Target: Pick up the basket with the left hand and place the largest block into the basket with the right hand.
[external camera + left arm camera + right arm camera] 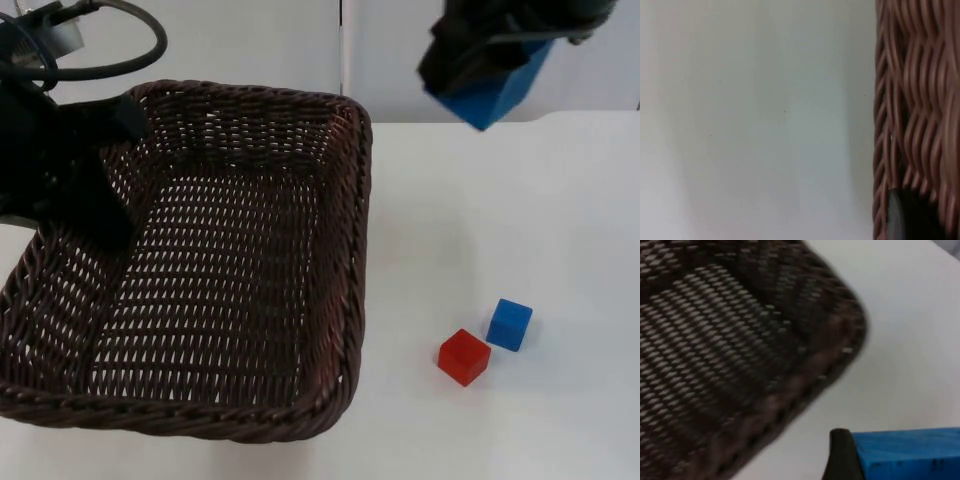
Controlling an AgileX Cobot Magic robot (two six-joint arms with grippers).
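Note:
A dark brown wicker basket point(350, 250) fills the left half of the top view, raised and tilted. My left gripper point(85, 190) is shut on its left wall, and that woven wall point(915, 115) shows close up in the left wrist view. High at the back right, my right gripper point(480, 75) is shut on the large blue block point(500, 90), held in the air to the right of the basket's far corner. The right wrist view has the block point(905, 455) beside a black fingertip point(840, 455), with the basket's rim point(840, 340) below and beyond it.
A small red cube point(464, 357) and a small blue cube point(510, 324) lie close together on the white table point(520, 200) to the right of the basket. A grey partition wall point(300, 40) closes the back.

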